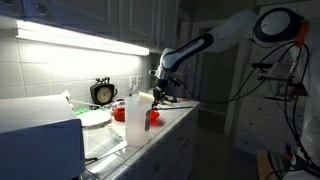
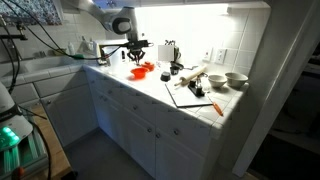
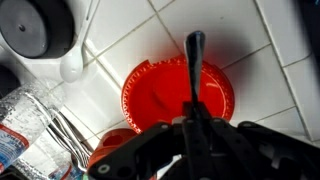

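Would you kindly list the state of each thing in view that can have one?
gripper: fingers shut on the black utensil.
black utensil: held, its end over the red dish.
red dish: flat on the counter, looks empty.
plastic bottle: on its side.
under-cabinet light: on.
lower cabinet doors: shut.

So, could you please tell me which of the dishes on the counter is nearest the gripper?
The big red dish, directly beneath the jaws, which are shut on a dark utensil pointing at it; the two white bowls stand well away from it.
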Robot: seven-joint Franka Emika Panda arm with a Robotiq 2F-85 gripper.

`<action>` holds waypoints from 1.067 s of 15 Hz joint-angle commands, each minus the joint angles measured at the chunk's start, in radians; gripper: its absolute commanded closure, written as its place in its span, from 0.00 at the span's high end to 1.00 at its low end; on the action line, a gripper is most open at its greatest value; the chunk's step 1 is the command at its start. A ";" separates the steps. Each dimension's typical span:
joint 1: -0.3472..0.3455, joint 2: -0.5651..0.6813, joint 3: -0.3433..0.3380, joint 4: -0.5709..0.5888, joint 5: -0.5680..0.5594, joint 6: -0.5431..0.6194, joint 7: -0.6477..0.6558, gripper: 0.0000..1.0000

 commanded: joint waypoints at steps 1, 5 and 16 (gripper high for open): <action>-0.004 0.088 0.001 0.102 -0.062 -0.002 0.059 0.02; -0.005 0.150 0.006 0.157 -0.084 0.017 0.095 0.02; 0.010 0.260 0.011 0.239 -0.142 0.063 0.187 0.02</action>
